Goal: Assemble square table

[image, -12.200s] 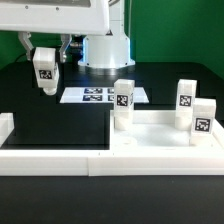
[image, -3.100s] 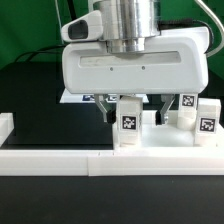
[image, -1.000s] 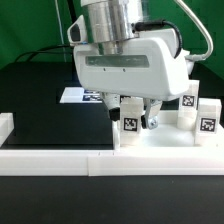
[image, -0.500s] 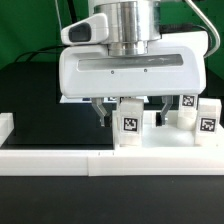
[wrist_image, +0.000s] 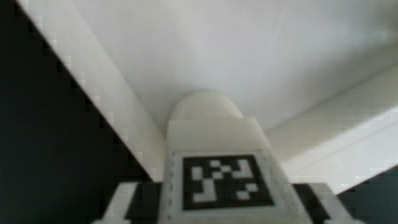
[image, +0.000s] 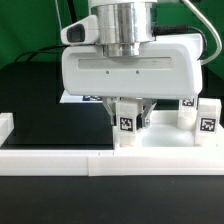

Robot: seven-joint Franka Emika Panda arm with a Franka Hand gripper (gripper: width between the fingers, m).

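Exterior view: gripper (image: 128, 113) clamped on a tagged leg block (image: 127, 121) standing on the square tabletop slab (image: 165, 143); two more leg blocks (image: 203, 115) at the exterior view's right. Wrist view: leg block (wrist_image: 221, 150) between the fingers (wrist_image: 128, 203), over the ribbed slab (wrist_image: 231, 50).

A robotics lab: black tabletop (image: 50, 110), tag-printed marker board (image: 78, 97), and white border wall (image: 50, 160) edging the workspace.

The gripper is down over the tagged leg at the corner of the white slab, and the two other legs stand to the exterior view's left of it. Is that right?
Not quite. The gripper is indeed down over the tagged leg at the corner of the slab, but the two other legs stand to the exterior view's right of it, not the left. The exterior view shows this.
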